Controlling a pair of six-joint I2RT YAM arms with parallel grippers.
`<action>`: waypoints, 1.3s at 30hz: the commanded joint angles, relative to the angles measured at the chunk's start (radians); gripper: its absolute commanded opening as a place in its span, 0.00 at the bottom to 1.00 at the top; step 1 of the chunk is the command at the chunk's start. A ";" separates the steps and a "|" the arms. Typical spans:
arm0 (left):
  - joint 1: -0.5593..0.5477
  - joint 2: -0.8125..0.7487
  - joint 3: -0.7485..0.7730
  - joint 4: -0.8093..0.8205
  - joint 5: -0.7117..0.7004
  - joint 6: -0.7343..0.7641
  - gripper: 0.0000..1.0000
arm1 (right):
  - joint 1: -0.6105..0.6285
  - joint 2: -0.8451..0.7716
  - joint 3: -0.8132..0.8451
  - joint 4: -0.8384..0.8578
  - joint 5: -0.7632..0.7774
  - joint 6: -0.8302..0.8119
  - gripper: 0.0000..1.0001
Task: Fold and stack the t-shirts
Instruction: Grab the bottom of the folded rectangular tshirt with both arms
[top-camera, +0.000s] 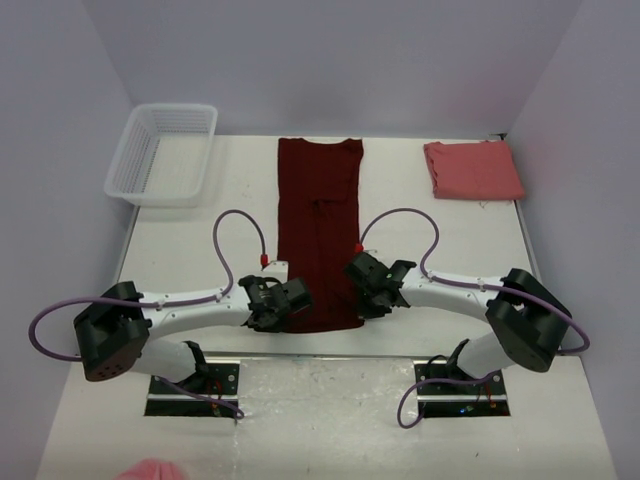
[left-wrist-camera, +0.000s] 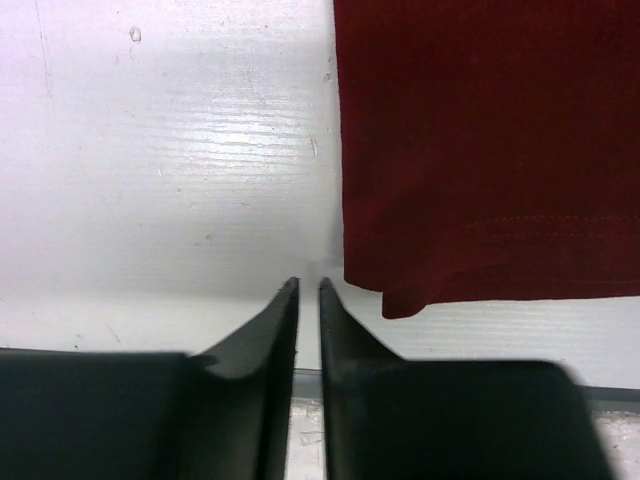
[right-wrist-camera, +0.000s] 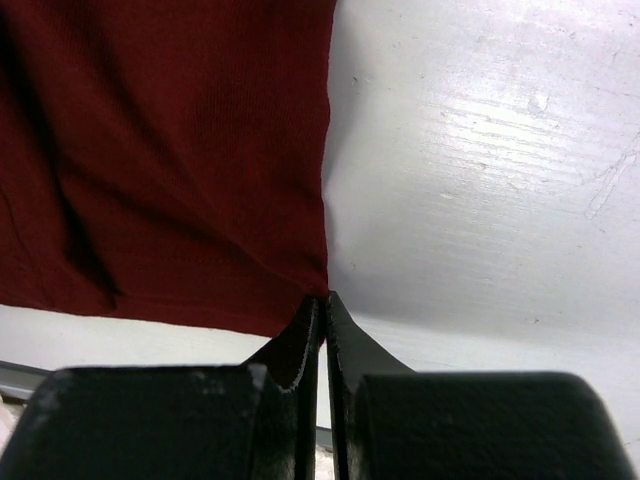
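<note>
The dark maroon t-shirt (top-camera: 318, 235) lies in the table's middle as a long narrow strip, collar at the far end. The salmon pink t-shirt (top-camera: 472, 169) lies folded at the back right. My left gripper (top-camera: 275, 305) is at the strip's near left corner. In the left wrist view it (left-wrist-camera: 308, 285) is shut with a thin gap and holds nothing, and the shirt's corner (left-wrist-camera: 400, 298) lies just to its right. My right gripper (top-camera: 370, 285) is at the near right corner. In the right wrist view it (right-wrist-camera: 322, 298) is shut, with the shirt's corner (right-wrist-camera: 300, 280) pinched at its tips.
A white mesh basket (top-camera: 163, 153) stands at the back left. Purple cables loop over the table beside each arm. The table's near edge runs just below the shirt's hem. Something pink (top-camera: 150, 470) shows at the bottom left edge of the top view.
</note>
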 joint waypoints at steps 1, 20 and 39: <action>-0.010 -0.037 0.013 -0.024 -0.041 -0.035 0.18 | 0.003 -0.019 -0.013 -0.003 0.014 0.005 0.00; -0.024 0.069 0.132 0.048 -0.050 0.048 0.31 | 0.005 -0.002 -0.015 0.017 -0.003 0.003 0.00; -0.023 0.104 0.090 0.074 -0.068 0.030 0.00 | 0.005 0.006 -0.016 0.017 -0.004 0.009 0.00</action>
